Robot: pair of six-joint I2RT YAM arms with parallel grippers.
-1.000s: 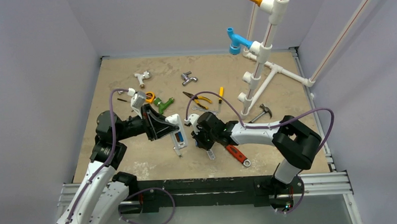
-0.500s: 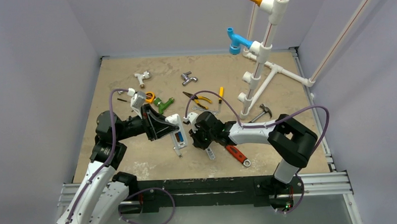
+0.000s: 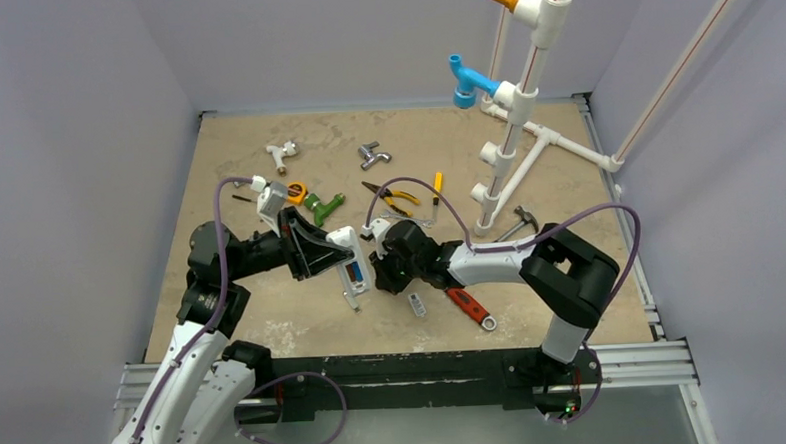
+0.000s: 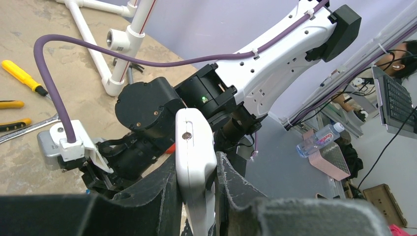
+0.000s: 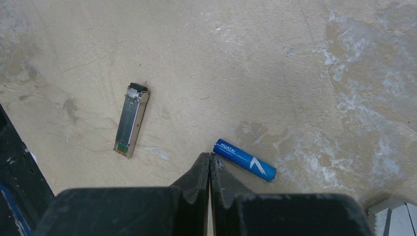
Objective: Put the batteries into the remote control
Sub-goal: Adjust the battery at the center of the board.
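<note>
Remote [image 3: 351, 265] sits near the middle of the bench [image 5: 246, 59], clamped across its thickness by the left fingers [image 4: 220, 169]. In the left wrist view it stands edge-on between them with its end poking up past the tips. From above, its open back faces up and toward 3 o'clock, where the right arm is. I judge it is held this way so the recess is steady and reachable while the other arm does the loading. A blue strip [image 3: 354, 275] shows in that recess and may be a cell already seated, though it is too small to be sure.

The right fingers [image 5: 202, 169] are pressed together with nothing between them, and they hang low over the bench just at 3 o'clock of the remote. A loose battery [image 5: 244, 160] lies flat on the bench right beside the tips, running off toward 4 o'clock. Whether the tips touch it I cannot tell. A silvery piece [image 5: 132, 119] lies apart at 10 o'clock of the tips (it is no part of this job), and a wrench [image 3: 470, 307] lies further toward 4 o'clock in the top view.

With the fingers together, I read the right arm as placed to nudge or line up on the battery, not to lift it. Picking it up would call for the fingers to part and straddle its short body.
</note>
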